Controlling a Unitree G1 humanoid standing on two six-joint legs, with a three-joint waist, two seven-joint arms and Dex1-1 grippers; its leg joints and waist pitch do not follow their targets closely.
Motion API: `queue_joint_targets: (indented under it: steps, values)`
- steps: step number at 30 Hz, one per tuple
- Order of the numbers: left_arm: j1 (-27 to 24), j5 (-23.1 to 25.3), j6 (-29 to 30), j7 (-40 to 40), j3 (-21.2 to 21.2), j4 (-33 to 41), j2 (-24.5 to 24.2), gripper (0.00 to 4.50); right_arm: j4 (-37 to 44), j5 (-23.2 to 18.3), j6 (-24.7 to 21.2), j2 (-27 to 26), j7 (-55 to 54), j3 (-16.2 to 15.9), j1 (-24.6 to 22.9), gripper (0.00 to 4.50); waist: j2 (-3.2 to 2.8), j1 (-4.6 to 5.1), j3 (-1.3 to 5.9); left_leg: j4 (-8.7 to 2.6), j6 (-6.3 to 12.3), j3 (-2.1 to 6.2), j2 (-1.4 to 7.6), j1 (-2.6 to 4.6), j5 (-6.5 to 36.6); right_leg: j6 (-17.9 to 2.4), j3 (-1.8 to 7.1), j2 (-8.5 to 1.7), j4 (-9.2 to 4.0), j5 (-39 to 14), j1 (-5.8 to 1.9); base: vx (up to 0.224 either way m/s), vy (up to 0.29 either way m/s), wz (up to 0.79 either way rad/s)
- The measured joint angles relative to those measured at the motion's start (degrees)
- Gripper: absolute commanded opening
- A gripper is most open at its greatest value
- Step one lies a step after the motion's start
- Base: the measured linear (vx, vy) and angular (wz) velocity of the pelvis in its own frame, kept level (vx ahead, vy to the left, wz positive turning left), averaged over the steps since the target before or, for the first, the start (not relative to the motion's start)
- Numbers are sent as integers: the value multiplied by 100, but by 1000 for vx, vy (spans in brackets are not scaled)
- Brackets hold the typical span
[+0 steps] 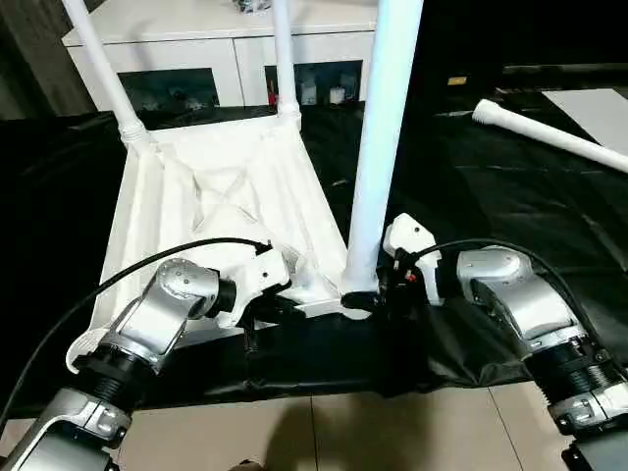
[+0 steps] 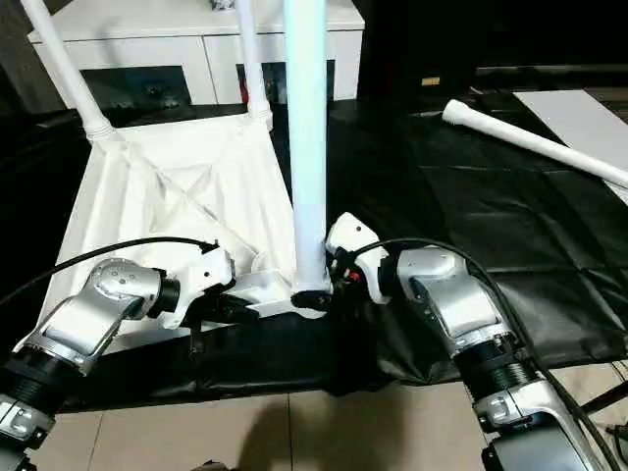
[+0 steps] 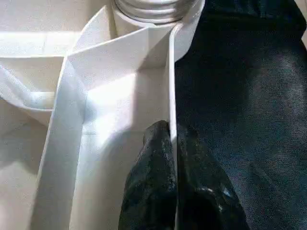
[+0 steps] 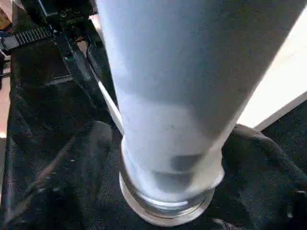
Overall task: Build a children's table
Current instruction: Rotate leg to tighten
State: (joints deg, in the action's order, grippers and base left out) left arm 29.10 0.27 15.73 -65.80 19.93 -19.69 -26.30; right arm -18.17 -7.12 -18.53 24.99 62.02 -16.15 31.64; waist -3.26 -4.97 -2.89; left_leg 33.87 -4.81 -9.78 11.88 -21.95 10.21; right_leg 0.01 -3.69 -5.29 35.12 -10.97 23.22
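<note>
the table top [image 1: 226, 206] lies upside down on the black sheet [image 1: 491, 196], two legs already up at its far corners. our left gripper [image 3: 171, 139] is pinched tight on the top's thin rim by the near corner. our right gripper [image 1: 385, 290] sits at the base of the near leg [image 1: 378, 147]; its fingers are half open around it. we judge it best to keep the rim pinned and the leg upright while turning. the spare leg [image 1: 549, 135] lies well apart.
</note>
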Motion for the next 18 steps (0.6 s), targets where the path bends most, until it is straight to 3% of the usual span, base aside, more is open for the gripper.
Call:
queue_joint_targets:
  steps: [10,15,18]
  values:
    - [0,0,12,-14,2,-1,-22,0,-68,5,64,-18,-12,-1,1,269,0,5,0,11,1,1,1,0,0,0,0,0,12,0,0,0,0,0]
    - [-21,0,76,31,-9,-1,-43,0,-224,1,58,-159,-140,50,2,264,2,19,1,27,1,3,4,1,0,0,0,1,24,0,0,0,0,0]
    - [-27,13,239,428,-139,-99,148,0,-485,-5,-34,-567,-726,325,2,263,1,128,2,42,0,4,6,6,-1,-3,3,1,39,6,-4,0,0,0]
